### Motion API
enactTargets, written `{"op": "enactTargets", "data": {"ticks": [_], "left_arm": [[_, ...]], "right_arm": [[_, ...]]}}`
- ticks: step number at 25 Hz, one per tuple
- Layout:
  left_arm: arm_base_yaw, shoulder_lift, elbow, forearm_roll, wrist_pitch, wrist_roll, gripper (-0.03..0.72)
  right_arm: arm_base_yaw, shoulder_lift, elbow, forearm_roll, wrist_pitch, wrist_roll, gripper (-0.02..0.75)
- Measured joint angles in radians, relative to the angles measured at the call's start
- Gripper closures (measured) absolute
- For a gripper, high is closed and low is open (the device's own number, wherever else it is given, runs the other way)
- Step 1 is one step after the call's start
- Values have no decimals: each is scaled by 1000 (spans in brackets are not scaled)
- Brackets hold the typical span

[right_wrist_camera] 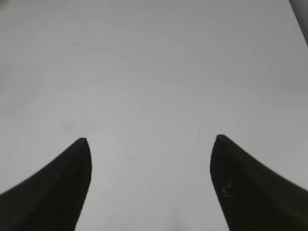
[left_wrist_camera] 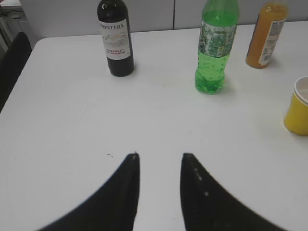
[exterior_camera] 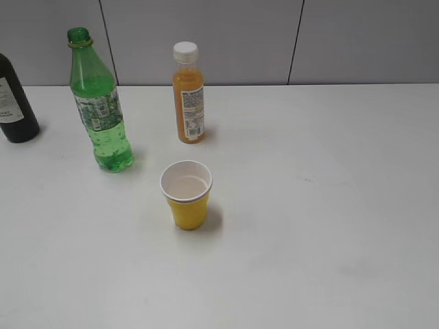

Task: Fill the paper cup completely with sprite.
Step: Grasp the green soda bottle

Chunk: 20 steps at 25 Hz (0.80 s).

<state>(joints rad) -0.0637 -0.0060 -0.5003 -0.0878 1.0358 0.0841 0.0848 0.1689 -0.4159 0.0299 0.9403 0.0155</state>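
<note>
The left gripper (left_wrist_camera: 160, 156) hovers over the white surface (exterior_camera: 329, 205), jaws narrowly parted and empty. The right gripper (right_wrist_camera: 149, 139) has jaws spread wide, also empty.

In the left wrist view, the tall transparent green plastic sprite bottle (left_wrist_camera: 216, 45) stands at 1 o'clock, capped. The small yellow tapered paper cup (left_wrist_camera: 297, 108) stands at 3 o'clock.

Risks:
- The narrow jaws may strike the bottle and topple it.
- An off-centre pour may tip the light cup.
</note>
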Motion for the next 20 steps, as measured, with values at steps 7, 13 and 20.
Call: {"op": "enactTargets", "data": {"ticks": [7, 13, 20], "left_arm": [[0, 0, 0, 0, 0, 0, 451], [0, 0, 0, 0, 0, 0, 451], [0, 0, 0, 0, 0, 0, 451]], "right_arm": [[0, -167, 2, 0, 1, -2, 144], [0, -172, 2, 3, 2, -50, 144], [0, -172, 2, 3, 2, -58, 144]]}}
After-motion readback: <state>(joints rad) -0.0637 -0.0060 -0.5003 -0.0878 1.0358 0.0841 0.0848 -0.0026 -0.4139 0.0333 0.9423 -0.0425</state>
